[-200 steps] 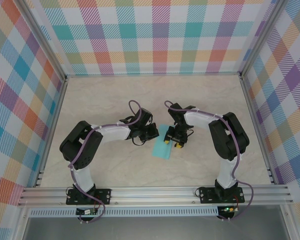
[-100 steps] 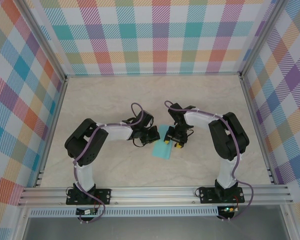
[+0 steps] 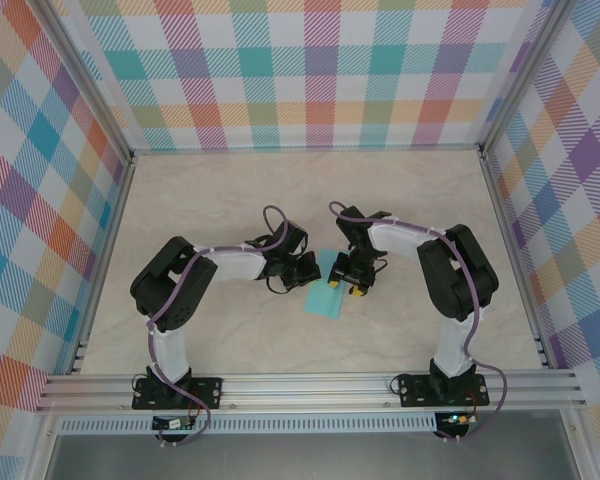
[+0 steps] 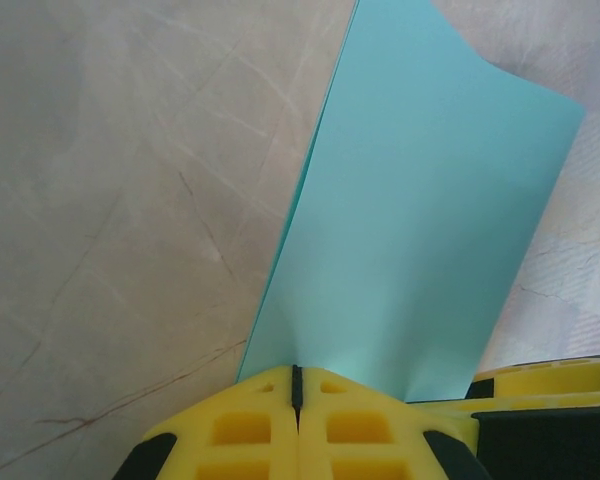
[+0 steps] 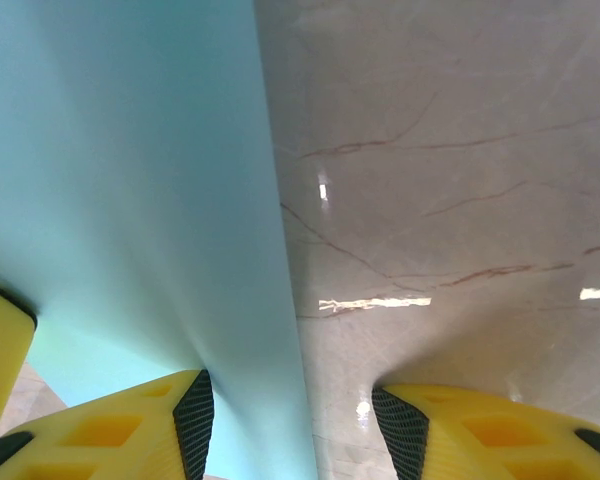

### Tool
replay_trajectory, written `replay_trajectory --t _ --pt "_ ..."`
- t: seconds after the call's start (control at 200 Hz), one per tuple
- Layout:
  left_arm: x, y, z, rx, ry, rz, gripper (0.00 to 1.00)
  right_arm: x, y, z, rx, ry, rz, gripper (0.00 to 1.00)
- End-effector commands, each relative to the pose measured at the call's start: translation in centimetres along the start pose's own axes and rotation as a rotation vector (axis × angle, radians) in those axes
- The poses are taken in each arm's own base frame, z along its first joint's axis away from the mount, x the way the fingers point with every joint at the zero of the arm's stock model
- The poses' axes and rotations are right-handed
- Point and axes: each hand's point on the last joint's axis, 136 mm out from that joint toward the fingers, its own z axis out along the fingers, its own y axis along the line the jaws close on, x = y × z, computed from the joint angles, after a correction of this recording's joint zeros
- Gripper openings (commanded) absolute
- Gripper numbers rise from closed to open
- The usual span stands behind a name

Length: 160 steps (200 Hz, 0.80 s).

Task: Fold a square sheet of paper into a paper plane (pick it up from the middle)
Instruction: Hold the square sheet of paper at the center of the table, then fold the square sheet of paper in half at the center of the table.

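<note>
Drawing its elbow in from the left side of the table (image 3: 230,200) during the last second, the left arm brings the left gripper (image 3: 302,270) a touch closer to the sheet of paper (image 3: 325,295), then holds there; over the last half second nothing visibly moves. The right arm and right gripper (image 3: 352,285) keep their place throughout, and the sheet does not shift. I judge this to mean that positioning is over and both grippers are set at the paper for a fold or a crease, not for carrying it.

The sheet lies near the middle of the table, a little toward the near edge, as a narrow turquoise strip slanting from far right to near left. Its far end sits between the two grippers.

From the left wrist, the left gripper (image 4: 295,385) is clenched, pads meeting along a thin seam, and the paper (image 4: 420,230) spreads away from just behind them, with a second layer showing along its left edge. Whether the pads actually pinch the paper or only press at its end, I cannot tell.

From the right wrist, the right gripper (image 5: 292,420) stands partly released, grasping nothing. One of its fingers (image 5: 180,430) sits over the paper (image 5: 130,180), the other over bare table, so the sheet's long edge runs between the jaws.
</note>
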Motion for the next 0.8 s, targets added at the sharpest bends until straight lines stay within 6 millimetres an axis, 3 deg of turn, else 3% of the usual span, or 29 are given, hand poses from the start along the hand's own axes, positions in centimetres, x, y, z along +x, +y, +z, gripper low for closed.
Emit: replay_trajectory --t 0.0,0.155,0.265,0.355,0.52,0.62,0.795 --pt "2.1 3.9 0.6 -0.145 0.055 -0.006 0.0 -0.3 -3.3 4.2 0.104 0.004 -0.006 0.52" --pt "3.3 6.4 0.8 -0.235 0.098 -0.002 0.0 -0.9 0.3 -1.4 -0.053 -0.131 -0.086 0.56" --pt "4.1 7.8 0.9 -0.277 0.125 -0.004 0.0 -0.9 1.4 -5.6 -0.123 -0.234 -0.13 0.57" --pt "4.4 8.2 1.1 -0.287 0.135 -0.006 0.0 -0.6 2.5 -7.7 -0.185 -0.284 -0.173 0.56" --pt "4.6 9.0 1.2 -0.322 0.143 -0.017 0.0 -0.3 4.8 -9.6 -0.307 -0.312 -0.214 0.31" --pt "4.8 9.4 1.4 -0.332 0.151 -0.027 0.0 -0.3 6.3 -10.1 -0.38 -0.319 -0.231 0.22" --pt "5.2 10.3 1.3 -0.37 0.17 -0.039 0.0 -0.7 7.9 -8.3 -0.391 -0.266 -0.246 0.07"
